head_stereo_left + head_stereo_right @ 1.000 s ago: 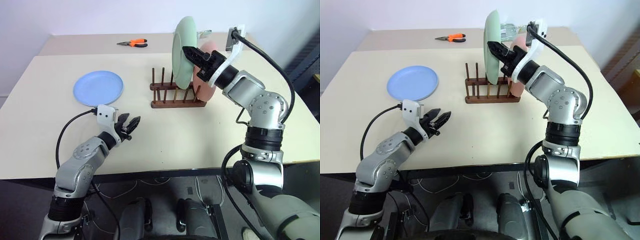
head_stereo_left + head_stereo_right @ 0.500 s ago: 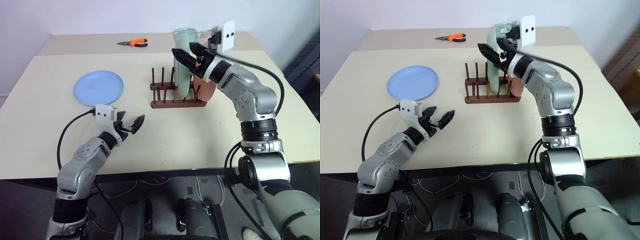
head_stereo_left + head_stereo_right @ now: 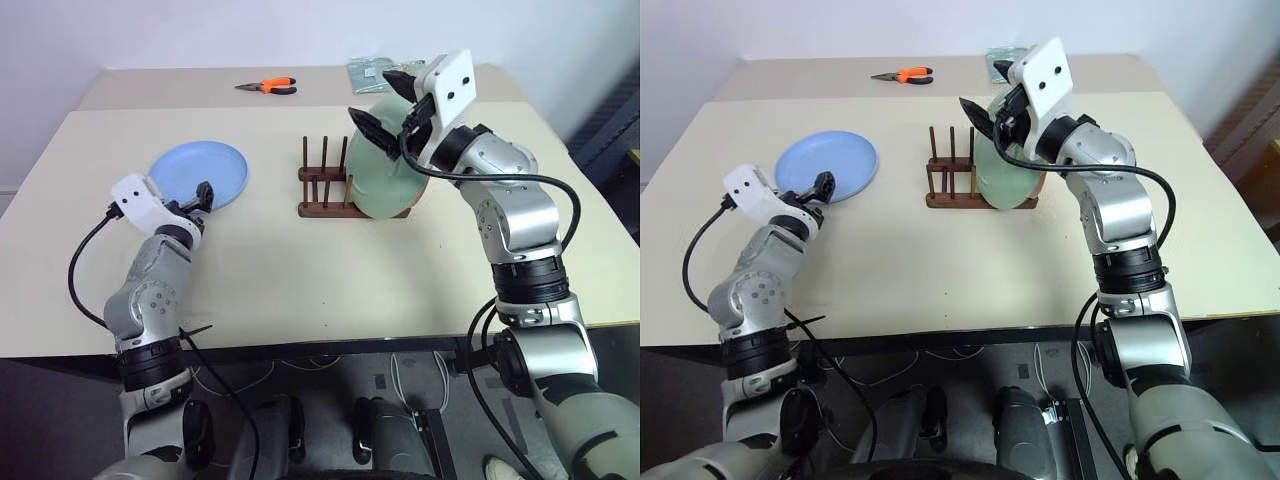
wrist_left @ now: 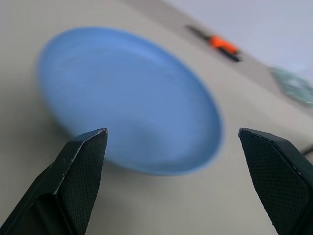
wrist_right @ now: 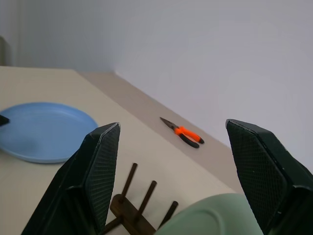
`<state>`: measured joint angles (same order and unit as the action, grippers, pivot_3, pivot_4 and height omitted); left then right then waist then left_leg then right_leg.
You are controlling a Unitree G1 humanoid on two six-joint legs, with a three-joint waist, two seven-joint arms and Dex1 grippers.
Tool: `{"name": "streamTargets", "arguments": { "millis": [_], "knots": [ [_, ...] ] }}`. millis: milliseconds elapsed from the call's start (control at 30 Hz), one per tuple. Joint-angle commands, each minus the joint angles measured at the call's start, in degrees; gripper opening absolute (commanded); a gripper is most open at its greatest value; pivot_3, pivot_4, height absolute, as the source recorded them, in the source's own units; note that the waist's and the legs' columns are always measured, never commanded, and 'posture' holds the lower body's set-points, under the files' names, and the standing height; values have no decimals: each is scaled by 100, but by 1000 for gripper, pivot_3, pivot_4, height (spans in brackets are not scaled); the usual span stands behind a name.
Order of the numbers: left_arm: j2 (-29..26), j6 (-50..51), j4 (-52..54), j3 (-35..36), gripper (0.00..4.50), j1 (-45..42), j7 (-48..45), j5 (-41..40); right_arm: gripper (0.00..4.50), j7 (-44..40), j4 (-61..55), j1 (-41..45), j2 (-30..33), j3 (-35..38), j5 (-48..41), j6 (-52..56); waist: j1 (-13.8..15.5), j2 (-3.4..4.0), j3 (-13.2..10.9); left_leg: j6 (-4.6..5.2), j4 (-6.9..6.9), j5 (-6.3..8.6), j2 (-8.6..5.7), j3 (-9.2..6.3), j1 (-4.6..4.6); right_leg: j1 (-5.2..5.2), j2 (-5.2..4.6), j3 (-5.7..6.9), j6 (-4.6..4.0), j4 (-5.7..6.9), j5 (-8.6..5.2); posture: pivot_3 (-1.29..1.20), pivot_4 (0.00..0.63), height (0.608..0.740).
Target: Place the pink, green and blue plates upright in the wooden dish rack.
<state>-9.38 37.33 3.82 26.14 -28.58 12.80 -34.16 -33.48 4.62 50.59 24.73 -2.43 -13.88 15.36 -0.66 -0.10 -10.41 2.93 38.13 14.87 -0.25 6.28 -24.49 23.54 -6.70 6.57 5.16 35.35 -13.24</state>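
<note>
One round pale-blue plate (image 3: pixel 198 176) lay flat on the beige table (image 3: pixel 300 260), left of the dark wooden peg rack (image 3: pixel 330 190) holding the green plate (image 3: pixel 385 180). Both the left gripper (image 4: pixel 176 171) and right gripper (image 5: pixel 171 161) stood open and empty. A good grasp would probably pinch the blue rim squarely.

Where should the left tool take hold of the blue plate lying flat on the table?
Probably at the near rim of the blue plate, coming in low from the robot's side. It lies flat on the table, so only the raised edge offers a pinch, one finger over and one under. The left tool is open and already faces that rim.
</note>
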Motion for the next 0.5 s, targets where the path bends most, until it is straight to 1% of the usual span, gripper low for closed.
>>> {"name": "streamTargets", "arguments": {
  "millis": [33,67,100,233,367,467,500],
  "knots": [
    [-127,-137,-348,413,4500,-314,350,22,4051,-177,-692,-27,44,174,-177,-127,0,0,0,0,0,0,0,-1,0,0,0,0,0,0,0,0,150,740],
    [-153,-146,-453,442,4500,-372,366,29,4402,-206,-789,-63,37,167,-188,-101,-1,0,0,0,0,0,1,-2,0,0,1,0,0,0,0,0,150,740],
    [-188,-151,-545,443,4500,-424,354,43,4464,-238,-876,-101,35,147,-187,-83,-1,0,0,0,0,0,0,-1,1,0,0,0,0,0,0,0,150,740],
    [-310,-78,-1017,461,4500,-722,255,-22,4464,-359,-1197,-302,13,44,-163,-56,23,-4,0,-1,1,0,-1,-2,1,-4,0,3,0,0,0,0,150,740],
    [-333,-67,-1367,508,4500,-913,195,-81,4464,-375,-1244,-468,99,10,13,-119,13,-5,1,-1,2,0,-2,-5,1,-6,-1,6,1,-2,0,0,150,740],
    [-328,-108,-1494,492,4500,-986,105,-86,4464,-443,-1255,-581,270,160,-22,-27,-1,-5,1,-1,1,0,-2,-4,1,-5,0,6,1,-2,0,0,150,740],
    [-331,-107,-1535,490,4500,-1008,83,-93,4464,-577,-1351,-665,369,287,-269,202,0,-6,1,-1,2,0,-2,-4,1,-5,0,6,1,-2,0,0,150,740]
  ]
}}
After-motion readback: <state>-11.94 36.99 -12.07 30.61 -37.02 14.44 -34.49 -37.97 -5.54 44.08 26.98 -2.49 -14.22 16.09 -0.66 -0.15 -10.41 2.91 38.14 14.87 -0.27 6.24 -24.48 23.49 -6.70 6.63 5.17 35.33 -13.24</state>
